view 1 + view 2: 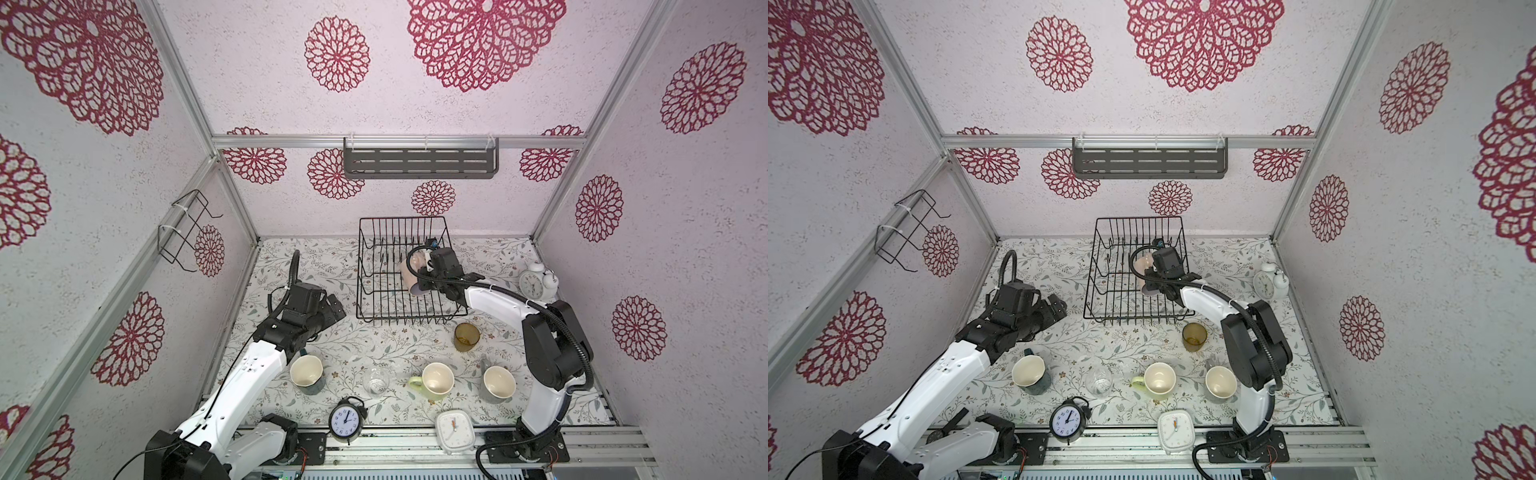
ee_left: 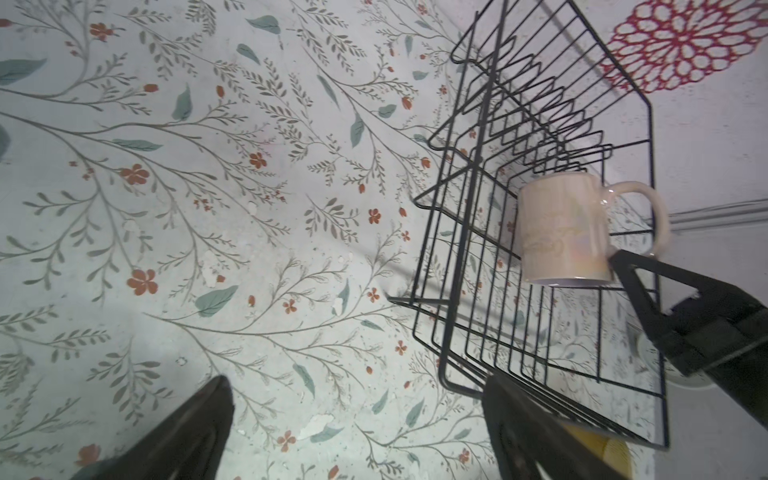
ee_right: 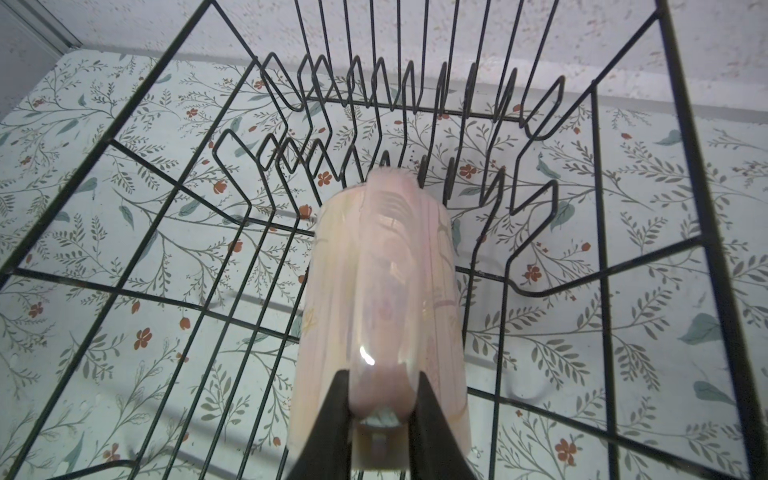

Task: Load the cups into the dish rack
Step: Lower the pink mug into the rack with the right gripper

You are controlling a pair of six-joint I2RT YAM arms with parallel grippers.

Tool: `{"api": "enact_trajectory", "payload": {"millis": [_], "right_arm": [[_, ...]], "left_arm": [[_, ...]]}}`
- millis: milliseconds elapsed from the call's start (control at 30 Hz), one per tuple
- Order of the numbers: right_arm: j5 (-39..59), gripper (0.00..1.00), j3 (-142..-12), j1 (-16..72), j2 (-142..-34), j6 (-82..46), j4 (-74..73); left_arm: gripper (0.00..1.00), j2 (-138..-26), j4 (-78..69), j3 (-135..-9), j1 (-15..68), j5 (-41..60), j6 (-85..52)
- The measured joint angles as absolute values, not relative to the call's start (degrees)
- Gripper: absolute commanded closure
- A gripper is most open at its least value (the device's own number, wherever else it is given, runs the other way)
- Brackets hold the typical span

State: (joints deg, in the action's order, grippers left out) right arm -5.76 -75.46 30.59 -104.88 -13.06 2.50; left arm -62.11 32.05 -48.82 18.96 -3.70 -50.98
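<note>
Right pincer (image 3: 381, 376) pinches pink mug (image 3: 332, 311) by its handle over dish rack (image 3: 702, 237); left pincer (image 2: 357, 386) gapes wide, empty.

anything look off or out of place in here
Nothing looks spilled or broken. The pink mug hangs tipped on its side over the dish rack, pinched by its handle in the right tool. The white square clock lies partly off the mat, on the front rail. The mat's print is flaking.

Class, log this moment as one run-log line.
step: loading pink mug | right gripper: shut on mug handle, over dish rack | left gripper: open, empty, beside rack | mug not released
</note>
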Motion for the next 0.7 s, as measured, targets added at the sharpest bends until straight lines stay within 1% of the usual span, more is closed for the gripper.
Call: {"api": "enact_trajectory", "payload": {"millis": [200,233,267,333,433,500,633,700], "right_arm": [[-5.48,1.00,-77.17,30.59,-104.88,-11.46,6.33],[-5.30,0.94,-77.52,30.59,-104.88,-11.20,7.14],[-5.13,0.84,-77.91,30.59,-104.88,-10.94,8.03],[-4.71,0.77,-78.70,30.59,-104.88,-10.22,9.82],[-4.32,0.72,-80.36,30.59,-104.90,-9.15,12.93],[-4.19,0.65,-82.39,30.50,-105.25,-8.64,15.64],[-2.92,0.55,-91.22,30.30,-107.70,-8.54,21.23],[-2.63,0.54,-94.96,30.17,-108.81,-8.36,23.44]], "left_arm": [[0.03,-61.69,29.56,-50.65,18.96,0.67,-51.03],[0.03,-61.60,29.10,-50.78,18.98,1.04,-51.03],[0.03,-61.52,28.82,-50.85,19.03,1.39,-51.07],[0.03,-61.49,28.51,-50.85,19.20,2.00,-51.09],[0.03,-61.49,28.38,-50.85,19.35,2.39,-51.24],[0.03,-61.49,28.16,-50.85,19.40,2.55,-51.29],[0.03,-61.49,28.14,-50.85,19.51,2.68,-51.64],[0.03,-61.49,28.12,-50.85,19.51,2.74,-51.70]]}}
